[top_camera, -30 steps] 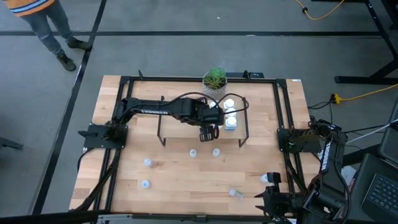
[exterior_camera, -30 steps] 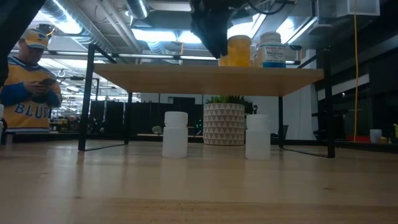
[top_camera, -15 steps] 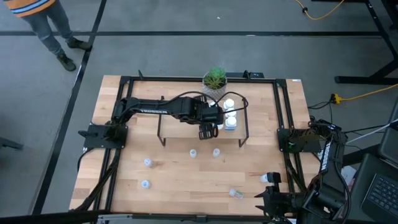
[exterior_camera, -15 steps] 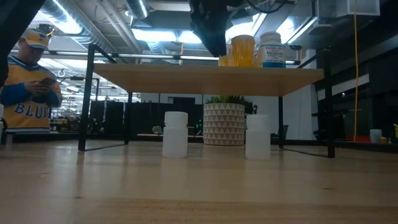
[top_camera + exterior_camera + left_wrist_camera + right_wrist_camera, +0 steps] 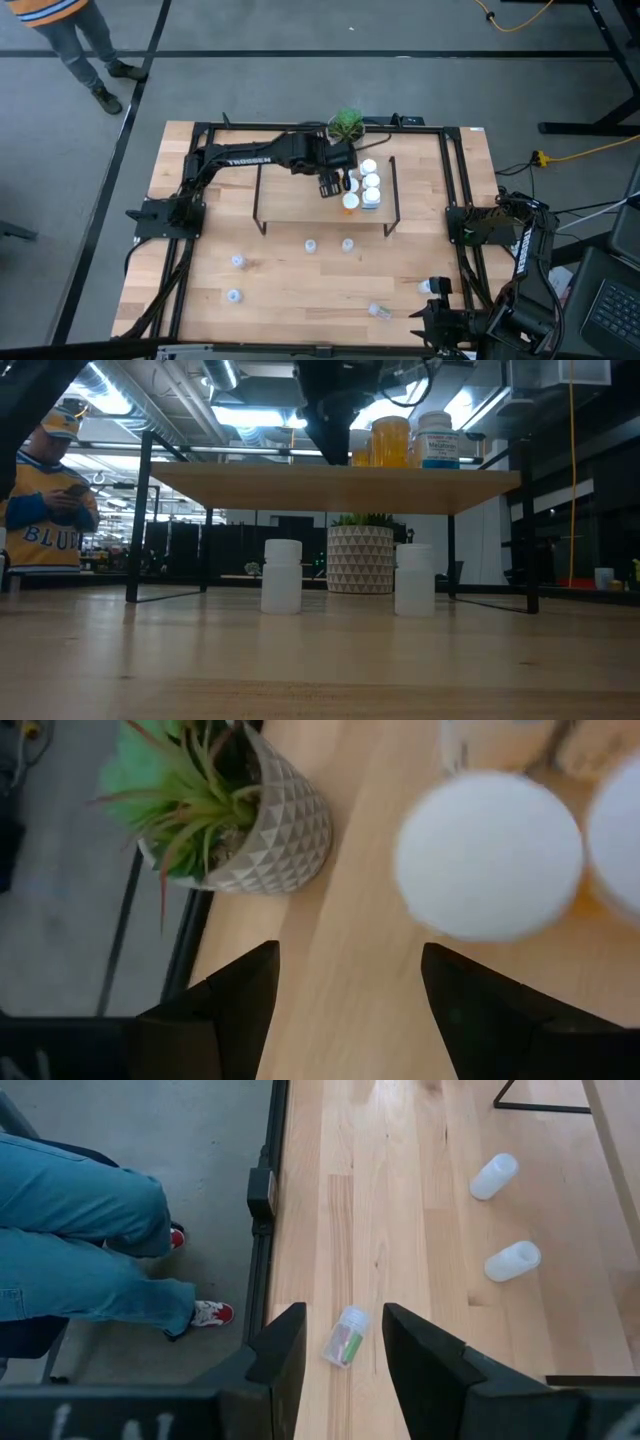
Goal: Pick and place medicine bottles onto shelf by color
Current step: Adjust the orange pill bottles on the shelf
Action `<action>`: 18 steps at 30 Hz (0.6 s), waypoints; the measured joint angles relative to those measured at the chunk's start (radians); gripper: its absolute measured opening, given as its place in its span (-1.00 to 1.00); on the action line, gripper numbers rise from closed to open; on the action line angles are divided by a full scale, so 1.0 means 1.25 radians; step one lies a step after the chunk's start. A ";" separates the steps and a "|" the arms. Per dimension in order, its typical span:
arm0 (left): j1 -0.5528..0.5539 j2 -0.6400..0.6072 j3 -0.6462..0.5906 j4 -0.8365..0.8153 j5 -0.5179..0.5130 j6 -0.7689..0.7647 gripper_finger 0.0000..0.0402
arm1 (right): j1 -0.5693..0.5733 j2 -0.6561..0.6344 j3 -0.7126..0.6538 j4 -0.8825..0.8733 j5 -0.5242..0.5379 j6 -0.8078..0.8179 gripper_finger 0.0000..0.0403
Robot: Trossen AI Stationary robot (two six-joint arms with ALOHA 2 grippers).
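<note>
Shelf (image 5: pixel 300 195) stands mid-bench (image 5: pixel 290 290), one light-wood board on black side frames. On the shelf's right end, high view: at least five bottles in a tight cluster (image 5: pixel 364 185), all with white caps, one orange-tinted bottle (image 5: pixel 350 201) at the cluster's near-left corner. Low view shows two orange-tinted ones (image 5: pixel 389 441) and a white one with a blue label (image 5: pixel 437 440) side by side on the board.

On the bench in front of the shelf: two small pale bottles (image 5: pixel 329 245) upright, just off the shelf's front edge, one on each side of its middle; in the low view these read as two white cylinders (image 5: pixel 282 575) under the board. Two more pale bottles (image 5: pixel 235 278) well left of those, toward the bench's front-left. One clear bottle with a green patch (image 5: pixel 379 311) lies on its side, front-right of the shelf; it also shows between the right arm's fingers in the right wrist view (image 5: pixel 347 1336), not touched. Total loose on the bench: at least six, with another white one by the right end effector.

One potted plant (image 5: pixel 345 127) behind the shelf, at its right half.

Left end effector (image 5: pixel 328 187) hovers above the shelf, just left of the cluster, fingers spread wide, holding nothing; a white cap (image 5: pixel 488 855) sits just ahead of it, apart from the fingers (image 5: pixel 240 1000).

Right end effector (image 5: pixel 345 1350) is parked at the bench's front-right corner, well away from the shelf, fingers part-way apart, empty.

One person (image 5: pixel 45 500) stands in the room beyond the shelf's left side.
</note>
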 joint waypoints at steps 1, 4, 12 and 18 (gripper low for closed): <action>0.003 0.000 0.000 0.011 0.012 0.000 0.19 | 0.000 0.000 0.000 0.000 0.000 0.000 -0.32; -0.001 0.000 0.000 0.049 0.033 0.010 0.19 | 0.000 0.000 0.000 0.000 0.000 0.000 -0.32; -0.005 0.000 0.000 0.075 0.030 0.025 0.18 | 0.000 0.000 0.000 0.000 -0.001 0.000 -0.32; -0.006 0.000 0.000 0.030 0.014 0.008 0.18 | 0.000 0.000 0.000 0.000 -0.001 0.000 -0.32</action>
